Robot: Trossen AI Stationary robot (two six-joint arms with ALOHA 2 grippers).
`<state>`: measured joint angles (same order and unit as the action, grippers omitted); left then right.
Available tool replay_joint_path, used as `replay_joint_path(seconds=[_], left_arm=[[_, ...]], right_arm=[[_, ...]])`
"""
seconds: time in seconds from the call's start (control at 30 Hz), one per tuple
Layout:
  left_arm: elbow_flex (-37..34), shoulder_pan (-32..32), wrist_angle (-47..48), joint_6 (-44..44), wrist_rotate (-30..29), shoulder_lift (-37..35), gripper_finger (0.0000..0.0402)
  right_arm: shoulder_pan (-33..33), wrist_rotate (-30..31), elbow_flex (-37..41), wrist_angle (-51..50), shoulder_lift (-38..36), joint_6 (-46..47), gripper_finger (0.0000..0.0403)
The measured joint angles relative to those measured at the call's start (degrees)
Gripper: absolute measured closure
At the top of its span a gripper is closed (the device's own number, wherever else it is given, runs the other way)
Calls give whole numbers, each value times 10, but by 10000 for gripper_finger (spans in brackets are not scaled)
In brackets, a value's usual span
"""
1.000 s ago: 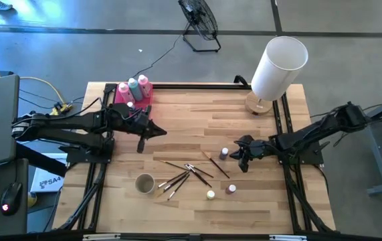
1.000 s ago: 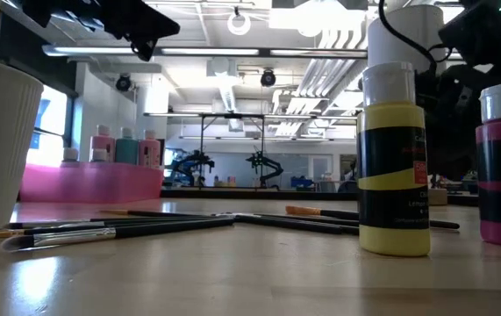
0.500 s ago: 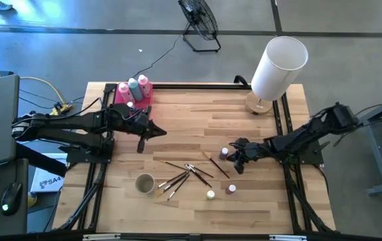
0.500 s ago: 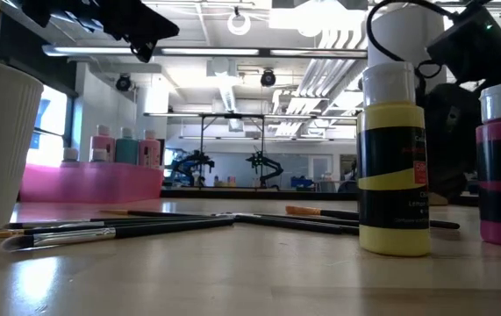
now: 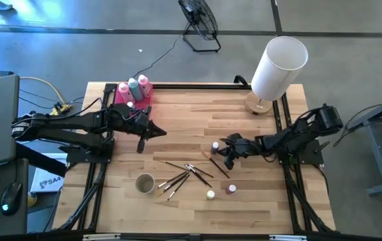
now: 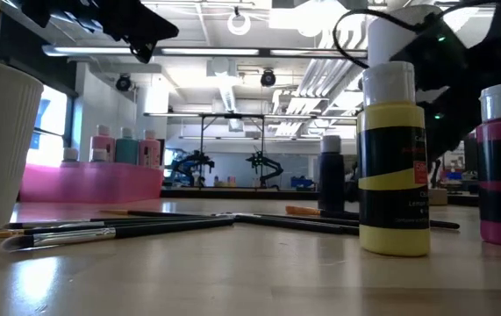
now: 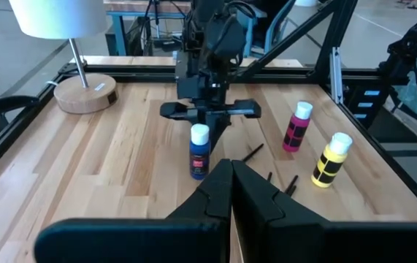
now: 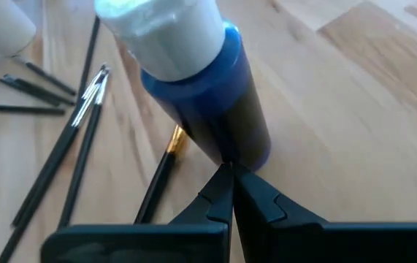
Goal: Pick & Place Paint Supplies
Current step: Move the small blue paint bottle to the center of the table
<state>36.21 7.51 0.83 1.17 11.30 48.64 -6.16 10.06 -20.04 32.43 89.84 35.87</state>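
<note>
**Paint kit lies scattered as both hands stand pressed together, empty**

On the table's (image 5: 244, 120) far left corner, a pink tray (image 5: 125, 98) already carries three squeeze bottles (image 5: 133, 86), two pink and one teal, upright and touching. Just beside it hovers the left hand (image 5: 152, 131), fingers pressed together on nothing, raised above the wood. Toward the near edge a pale cup (image 5: 144, 183) stands by a loose fan of thin dark-handled brushes (image 5: 185, 174), some crossing. These look light and stiff but lie flat, so a pinch at mid-handle, clear of the bristles and of neighbouring brushes, seems wisest; one may roll or drag another along. Right of them, the blue paint pot (image 5: 215, 145) stands upright with its white cap, and the right hand (image 5: 225, 151), fingers pressed together, sits just beside it, its tips at the pot's base; touching cannot be confirmed. The pot looks small, rigid, smooth-sided and easily toppled: spread fingers across its round body, below the cap, should hold best. Nearer the front edge stand a yellow pot (image 5: 210, 195) and a magenta pot (image 5: 231, 189), apart from each other. A white lampshade (image 5: 279, 65) on its wooden base fills the far right corner.
</note>
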Motion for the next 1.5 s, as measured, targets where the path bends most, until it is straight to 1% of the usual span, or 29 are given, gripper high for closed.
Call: replay_joint_path(seconds=[0.17, 0.53, 0.83, 1.13, 1.3, 1.5], left_arm=[[0, 0, 15, 0, 0, 0, 398], [0, 0, 23, 0, 0, 0, 398], [0, 0, 23, 0, 0, 0, 398], [1, 0, 24, 0, 0, 0, 398], [1, 0, 27, 0, 0, 0, 398], [1, 0, 27, 0, -3, 0, 398]], right_arm=[[23, -15, -35, 0, 38, -17, 400], [64, -17, -98, 26, 94, -69, 400], [89, -61, -157, 30, 146, -107, 400], [103, -54, -219, 30, 203, -149, 400], [117, -29, -232, 34, 204, -175, 400], [135, -35, -233, 43, 204, -182, 400]])
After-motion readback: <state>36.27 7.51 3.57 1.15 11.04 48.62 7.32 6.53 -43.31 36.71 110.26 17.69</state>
